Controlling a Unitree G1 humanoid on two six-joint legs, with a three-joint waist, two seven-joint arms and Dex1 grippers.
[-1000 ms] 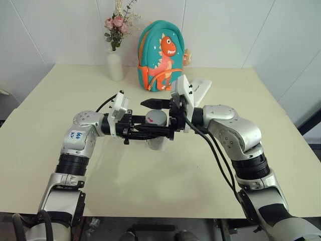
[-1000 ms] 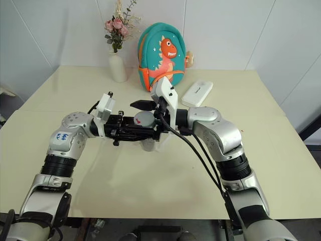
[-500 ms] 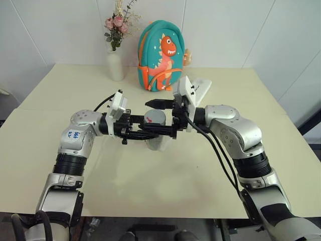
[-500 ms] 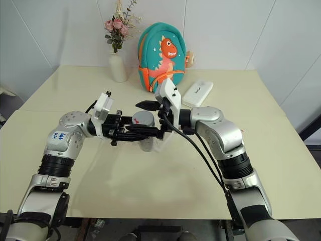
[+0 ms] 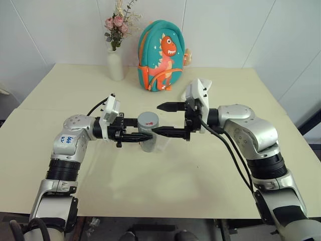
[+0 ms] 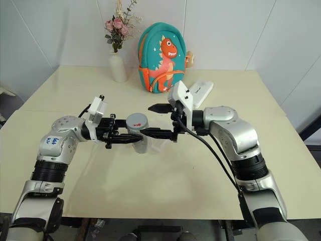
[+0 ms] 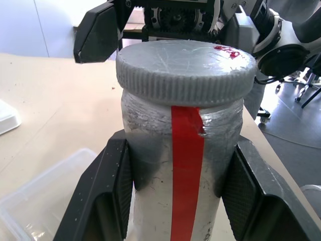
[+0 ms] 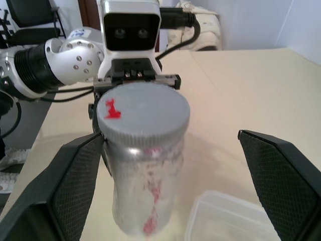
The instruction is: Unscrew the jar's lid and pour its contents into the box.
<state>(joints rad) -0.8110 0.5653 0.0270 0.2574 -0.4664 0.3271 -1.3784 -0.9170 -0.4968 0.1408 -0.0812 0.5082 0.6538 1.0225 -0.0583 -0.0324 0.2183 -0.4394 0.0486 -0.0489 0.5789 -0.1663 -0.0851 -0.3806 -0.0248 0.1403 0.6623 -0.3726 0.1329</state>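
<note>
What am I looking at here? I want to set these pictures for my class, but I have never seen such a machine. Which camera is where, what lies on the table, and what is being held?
This is a humanoid robot with two silver arms, each ending in a gripper with black jaws. The two wide pictures come from cameras in its head, looking down over its arms. The two close-ups come from cameras on its wrists, looking along the jaws.

The left gripper is shut on the jar, whose grey lid is on. The right gripper faces it with jaws wide open on either side of the lid, not touching it.

On the cream table stand a white vase of flowers, a teal dinosaur backpack and a white case. Under the jar lies the clear box.
</note>
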